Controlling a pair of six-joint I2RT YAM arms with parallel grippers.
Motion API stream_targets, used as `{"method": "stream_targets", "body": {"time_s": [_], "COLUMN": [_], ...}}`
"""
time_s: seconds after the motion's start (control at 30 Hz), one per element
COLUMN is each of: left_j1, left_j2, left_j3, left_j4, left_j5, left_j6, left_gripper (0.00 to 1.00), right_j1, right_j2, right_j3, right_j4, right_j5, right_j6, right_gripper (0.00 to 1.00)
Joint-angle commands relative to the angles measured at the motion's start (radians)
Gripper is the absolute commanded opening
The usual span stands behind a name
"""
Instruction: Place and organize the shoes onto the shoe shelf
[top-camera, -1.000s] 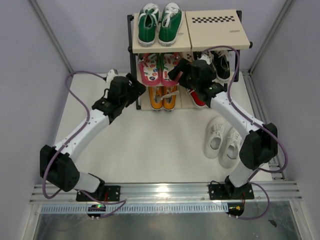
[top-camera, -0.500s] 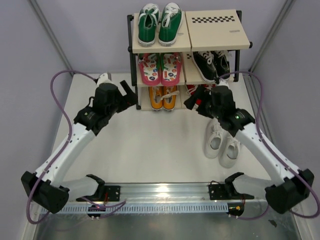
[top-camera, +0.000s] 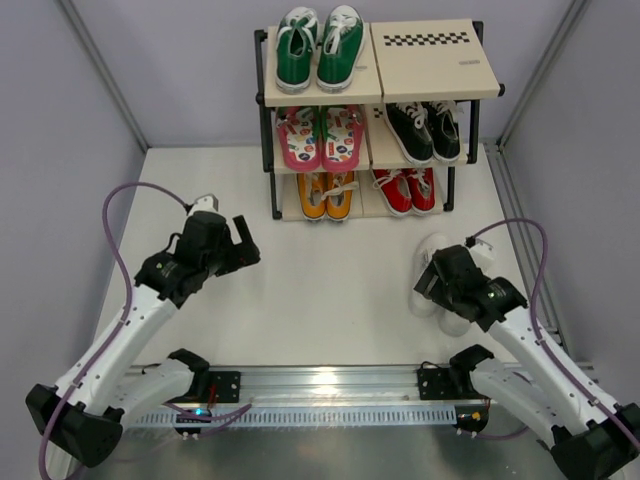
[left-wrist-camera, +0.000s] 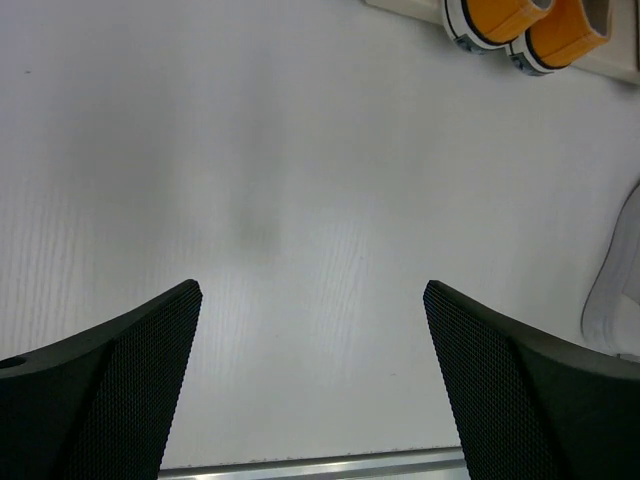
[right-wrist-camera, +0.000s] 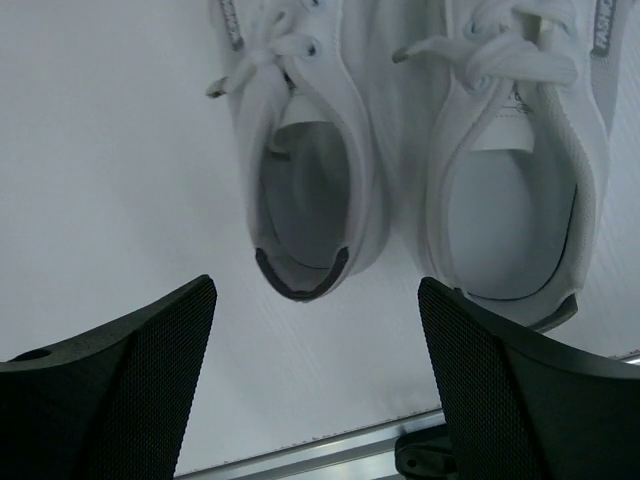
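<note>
Before the shoe shelf (top-camera: 435, 60), rightward, I noted white sneakers (right-wrist-camera: 300, 110), right gripper (right-wrist-camera: 318, 300) spread empty there, left gripper (left-wrist-camera: 312, 290) released, leftward of it.

There are one shelf (top-camera: 435, 60), two arms (top-camera: 130, 325), two green sneakers (top-camera: 295, 50), two flip-flops (top-camera: 300, 140), two black sneakers (top-camera: 410, 132), two orange sneakers (top-camera: 312, 195), two red sneakers (top-camera: 392, 190) and two white sneakers (right-wrist-camera: 310, 150).

The white sneakers (right-wrist-camera: 505, 120) have smooth, matt uppers and cloth laces (right-wrist-camera: 268, 52). The right fingers (right-wrist-camera: 110, 410) are matt black with a fine meshed grain. The bench (left-wrist-camera: 300, 150) is matt white, faintly ribbed, with a shiny metal rail (top-camera: 330, 381) along its near edge.
</note>
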Motion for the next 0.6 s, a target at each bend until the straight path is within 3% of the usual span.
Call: {"method": "stream_targets", "body": {"time_s": [0.0, 0.27, 0.5, 0.57], "left_j1": [0.000, 0.000, 0.000, 0.000], "left_j2": [-0.031, -0.089, -0.093, -0.080], "left_j3": [-0.020, -0.043, -0.051, -0.048], "left_j4": [-0.042, -0.077, -0.069, -0.071], "left_j5": [0.014, -0.028, -0.032, -0.031], "left_j6": [-0.018, -0.007, 0.001, 0.005], "left_gripper": [0.95, 0.94, 0.94, 0.94], "right_j1": [-0.011, -0.077, -0.148, -0.149], "right_j2": [0.016, 0.102, 0.117, 0.140], "right_j3": [-0.021, -0.006, -0.058, -0.073], "right_j4": [0.027, 0.120, 0.217, 0.266], "right_j5": [0.085, 0.145, 0.093, 0.067], "right_j6": [0.080, 0.023, -0.032, -0.043], "right_gripper": [0.85, 0.61, 0.58, 0.54]}}
